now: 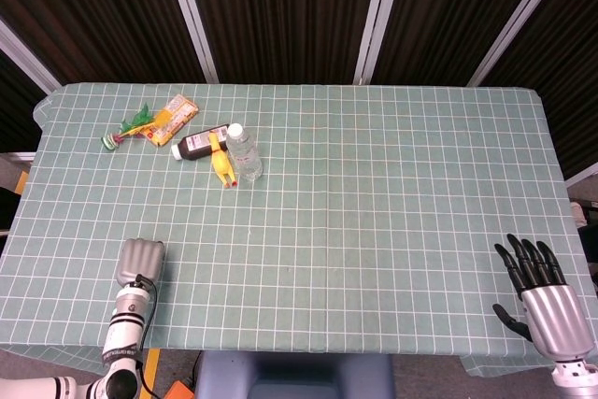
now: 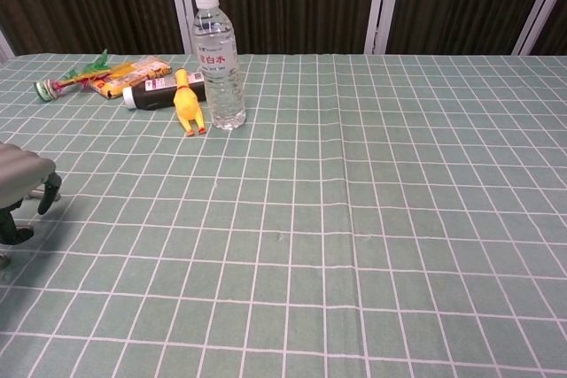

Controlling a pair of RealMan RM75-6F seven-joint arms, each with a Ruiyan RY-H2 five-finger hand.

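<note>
We take the water bottle as our landmark; it stands upright on the green checked table, at the far left part; the yellow rubber chicken lies just beside it on its left, and the dark bottle lies on its side behind the chicken, touching it; further left of the water bottle lie the orange snack packet and then the small green and red toy. The left hand is well apart from the water bottle, toward the near left edge of the table; its fingers are curled in and downward, and we see a small greyish object on the table partly showing between them. The right hand is far from the water bottle, at the near right corner; its fingers are straight and a little apart, holding nothing.
</note>
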